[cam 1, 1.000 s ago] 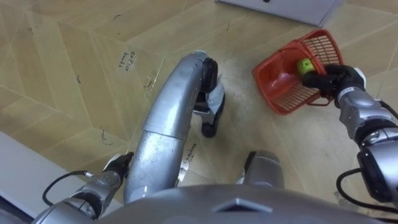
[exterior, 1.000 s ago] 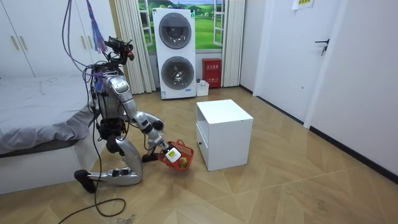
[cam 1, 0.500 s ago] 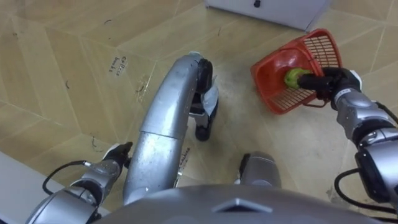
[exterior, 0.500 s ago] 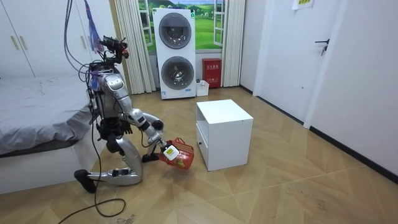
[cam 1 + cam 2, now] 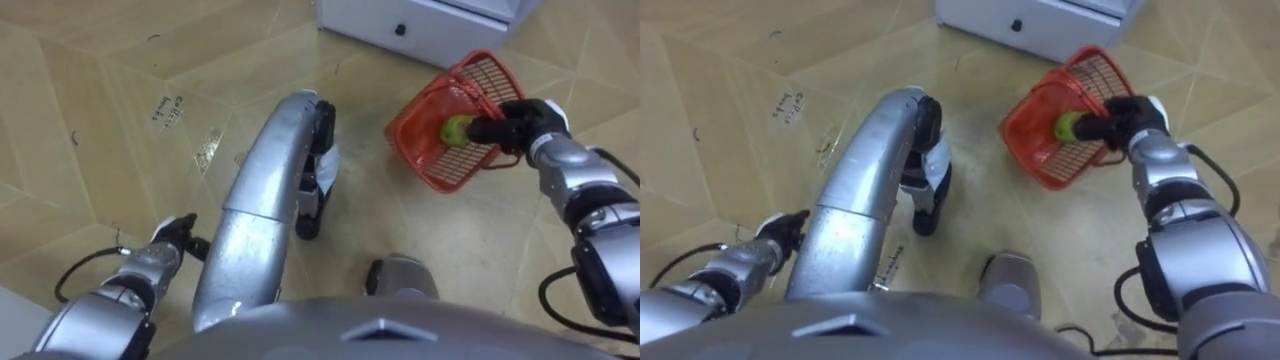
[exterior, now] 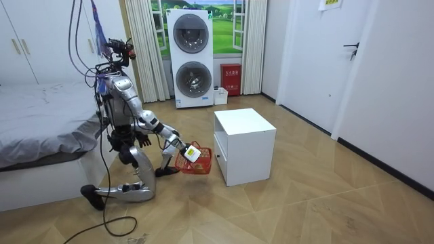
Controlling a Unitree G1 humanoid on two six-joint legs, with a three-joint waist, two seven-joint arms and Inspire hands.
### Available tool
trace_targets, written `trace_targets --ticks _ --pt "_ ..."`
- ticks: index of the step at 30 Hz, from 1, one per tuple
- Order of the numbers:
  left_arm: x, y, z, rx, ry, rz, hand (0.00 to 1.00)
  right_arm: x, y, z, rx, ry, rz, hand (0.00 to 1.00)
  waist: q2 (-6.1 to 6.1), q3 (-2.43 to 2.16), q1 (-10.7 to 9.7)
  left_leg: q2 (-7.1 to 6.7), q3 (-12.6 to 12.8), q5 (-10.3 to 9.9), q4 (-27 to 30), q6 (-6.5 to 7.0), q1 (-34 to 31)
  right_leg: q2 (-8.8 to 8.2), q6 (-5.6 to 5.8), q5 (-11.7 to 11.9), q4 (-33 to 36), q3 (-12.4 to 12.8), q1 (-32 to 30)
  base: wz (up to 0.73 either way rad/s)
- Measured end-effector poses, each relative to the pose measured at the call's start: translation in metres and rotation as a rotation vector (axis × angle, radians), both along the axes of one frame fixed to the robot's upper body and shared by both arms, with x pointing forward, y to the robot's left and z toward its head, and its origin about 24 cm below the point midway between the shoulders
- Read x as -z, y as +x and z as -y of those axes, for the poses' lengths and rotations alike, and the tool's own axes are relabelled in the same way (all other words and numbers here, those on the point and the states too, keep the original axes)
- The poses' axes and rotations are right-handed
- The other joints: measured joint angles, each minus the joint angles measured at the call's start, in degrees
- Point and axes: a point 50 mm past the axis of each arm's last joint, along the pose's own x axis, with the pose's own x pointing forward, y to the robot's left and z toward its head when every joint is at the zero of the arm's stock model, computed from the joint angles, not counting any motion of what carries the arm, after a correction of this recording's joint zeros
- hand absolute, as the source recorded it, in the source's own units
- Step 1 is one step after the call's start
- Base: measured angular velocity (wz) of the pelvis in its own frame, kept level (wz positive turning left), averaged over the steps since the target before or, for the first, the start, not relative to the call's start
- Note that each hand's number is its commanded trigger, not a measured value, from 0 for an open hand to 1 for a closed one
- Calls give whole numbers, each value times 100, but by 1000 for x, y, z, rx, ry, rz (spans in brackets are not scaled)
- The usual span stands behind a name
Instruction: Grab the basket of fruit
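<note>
Robot kneels on the floor between bed (image 6: 41, 135) and white cabinet (image 5: 430, 18). Right hand (image 5: 520, 122) has fingers curled round the handle of the red fruit basket (image 5: 425, 152), held tilted just off the floor beside the cabinet. A green fruit (image 5: 457, 129) sits inside. Left hand (image 5: 175, 236) hangs low, fingers relaxed, holding nothing.

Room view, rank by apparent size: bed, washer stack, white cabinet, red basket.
1. Bed: largest, though cut off by the frame edge.
2-3. Washer stack and white cabinet: look about alike; the stack stands farther off, so left unranked.
4. Red basket: smallest.
</note>
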Motion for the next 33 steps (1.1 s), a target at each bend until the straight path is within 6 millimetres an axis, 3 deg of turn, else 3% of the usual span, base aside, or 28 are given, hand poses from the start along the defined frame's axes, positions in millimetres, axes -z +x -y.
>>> trace_targets --ticks 1,2,5,7,8,9,10,12,14,15,17,19,21,25,30,33 --pt "-1 3 1 10 6 8 0 -3 4 -2 -17 -4 16 100 31 -12 6 -5 -40 -21 -146 37 77 132 0 0 -312 59 2 -3" --pt "-1 4 1 11 6 9 0 -5 6 -3 -24 -5 23 100 47 -17 11 -17 -52 -27 -262 48 144 155 -1 1 -511 75 8 -10" --pt "-4 8 1 -19 12 26 0 -16 17 -11 -73 -13 76 100 142 -57 5 -85 -161 30 -1203 97 678 196 35 29 -2044 47 183 -19" --pt "-3 4 -2 -44 36 28 0 -25 24 -20 -128 -14 117 100 166 -77 0 -159 -162 137 -2197 128 1333 127 99 375 -3514 73 492 -30" --pt "-1 0 -3 -50 42 21 0 -25 25 -21 -135 -14 124 100 159 -85 -6 -195 -161 172 -2438 141 1511 89 111 547 -3841 76 587 -27" --pt "-1 -4 -5 -66 52 24 0 -26 24 -24 -150 -15 134 100 156 -91 31 -198 -140 228 -2914 189 1892 58 108 1031 -4437 105 741 -36" --pt "0 -10 -8 -86 61 24 0 -24 21 -29 -178 -24 139 100 133 -120 65 -200 -140 270 -3373 197 2270 -3 137 1697 -4841 112 789 -39" --pt "1 -14 -12 -114 74 28 0 -20 16 -38 -227 -52 135 100 133 -134 35 -221 -193 363 -4036 217 2861 -12 195 2441 -5040 65 724 -31" --pt "3 -23 -13 -136 90 21 0 -11 8 -46 -261 -66 112 100 141 -170 11 -224 -255 502 -4722 218 3492 20 230 2303 -4791 -57 390 -27" --pt "4 -28 -13 -146 99 18 0 -5 3 -53 -281 -67 93 100 141 -243 -34 -213 -294 659 -5258 197 3943 27 215 2077 -4826 -189 97 -36" --pt "6 -32 -12 -157 104 19 0 2 -5 -57 -297 -60 70 100 198 -306 -43 -144 -361 891 -6002 164 4565 52 210 1732 -5329 -432 -146 -32" --pt "6 -38 -13 -180 117 41 0 6 -9 -58 -293 -50 62 100 204 -317 -51 -38 -361 1082 -6659 113 5222 60 208 1549 -6516 -756 -174 -31" --pt "7 -43 -11 -187 122 53 0 1 -7 -60 -307 -71 87 100 212 -331 -39 42 -303 1146 -6929 71 5492 139 163 1514 -7597 -891 -87 -38" --pt "9 -52 -5 -192 111 62 0 -12 -5 -68 -314 -79 187 100 250 -372 -30 140 -269 1306 -7369 -23 5758 389 -16 1735 -9028 -1137 492 -21" --pt "11 -65 -5 -230 111 53 0 -36 -2 -76 -318 -66 318 100 256 -377 -129 146 -304 1525 -7849 -77 6138 506 -48 2026 -9686 -1202 904 0" --pt "14 -77 -3 -247 108 28 0 -49 -3 -82 -337 -51 389 100 253 -374 -147 142 -287 1553 -7992 -104 6406 510 -62 2074 -9824 -1170 1159 -6"
